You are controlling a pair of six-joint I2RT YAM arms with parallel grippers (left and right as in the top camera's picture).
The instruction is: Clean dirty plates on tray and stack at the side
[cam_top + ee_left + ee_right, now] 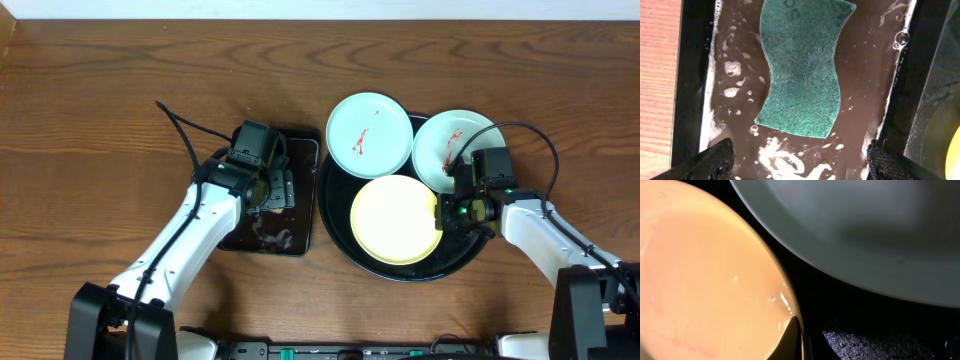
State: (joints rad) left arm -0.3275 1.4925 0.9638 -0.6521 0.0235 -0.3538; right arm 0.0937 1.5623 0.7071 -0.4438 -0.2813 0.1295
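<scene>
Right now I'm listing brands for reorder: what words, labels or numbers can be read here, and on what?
No readable text anywhere.
On the sponge: faint pressed marks at its top edge, too blurred and cropped to read.
No print shows on the yellow plate, the round tray or the small tray.
</scene>
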